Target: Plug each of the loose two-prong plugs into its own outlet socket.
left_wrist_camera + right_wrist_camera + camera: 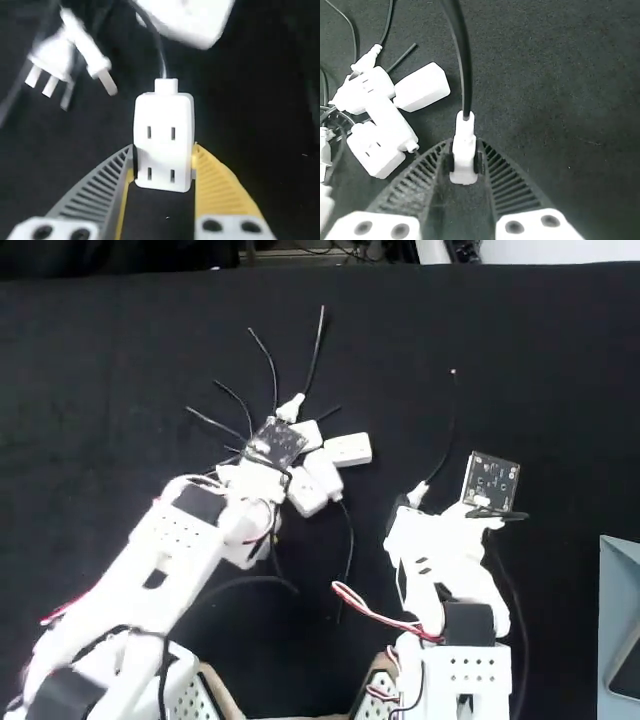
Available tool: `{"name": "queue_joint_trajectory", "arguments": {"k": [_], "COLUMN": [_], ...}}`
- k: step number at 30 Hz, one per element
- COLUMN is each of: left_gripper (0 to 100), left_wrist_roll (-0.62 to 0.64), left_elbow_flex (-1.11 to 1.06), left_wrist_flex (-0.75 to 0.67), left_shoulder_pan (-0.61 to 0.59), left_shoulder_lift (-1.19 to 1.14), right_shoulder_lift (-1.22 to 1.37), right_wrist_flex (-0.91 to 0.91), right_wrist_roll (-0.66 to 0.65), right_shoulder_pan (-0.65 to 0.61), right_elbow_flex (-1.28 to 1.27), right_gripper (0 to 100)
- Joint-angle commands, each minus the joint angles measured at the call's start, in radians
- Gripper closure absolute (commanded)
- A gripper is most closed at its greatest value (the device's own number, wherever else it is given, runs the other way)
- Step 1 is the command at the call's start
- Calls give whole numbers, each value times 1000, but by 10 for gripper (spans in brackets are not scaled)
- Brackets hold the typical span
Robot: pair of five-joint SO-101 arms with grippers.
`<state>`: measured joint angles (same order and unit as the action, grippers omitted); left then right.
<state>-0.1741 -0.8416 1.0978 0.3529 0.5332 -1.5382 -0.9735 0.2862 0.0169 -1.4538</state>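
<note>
Setting: I am looking down on a bench [540,330] covered in black. Two white arms come in from its near edge.
Left arm: My left arm [170,550] lies diagonally across the bench. Its tip is at a cluster of white outlet blocks [325,465] near the middle.
Left jaws: They are clenched on one white outlet block [163,142], gripping its two long sides at the near end. Two pairs of slots face my wrist camera, and a thin cord leaves its far end.
Loose plug: A white plug [60,60] lies just beside that block. It is blurred, with its metal prongs bare.
Right arm: My right arm [440,550] sits beside the cluster without touching it.
Right jaws: They are grasping a second white plug [464,150] by its body. I cannot tell where its prongs point, because they are hidden between the jaws.
Cord: A black cord [457,55] runs from this held plug straight away across the bench.
Sockets: The cluster's blocks [385,115] lie touching one another, apart from the held plug.
Wires: Thin black wires [270,360] fan out on the far side of the cluster.
</note>
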Motion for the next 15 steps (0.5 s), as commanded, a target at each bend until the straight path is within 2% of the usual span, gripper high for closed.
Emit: {"name": "queue_joint_trajectory", "arguments": {"k": [1,4,8,15], "left_gripper": [973,973,973,934], "left_wrist_roll": [-127,-235,-342,-376], "left_elbow_flex": [128,114,-21,-366], "left_wrist_flex": [112,157,147,-181], "left_shoulder_pan": [1,1,1,-128], "left_shoulder_lift": [218,311,341,325], "right_shoulder_lift": [-10,-10,-10,-10], "right_wrist_flex": [17,17,17,17], "right_wrist_roll": [5,5,5,5], "right_shoulder_pan": [8,8,8,8], "right_elbow_flex": [5,5,5,5], "right_gripper": [987,987,987,987]}}
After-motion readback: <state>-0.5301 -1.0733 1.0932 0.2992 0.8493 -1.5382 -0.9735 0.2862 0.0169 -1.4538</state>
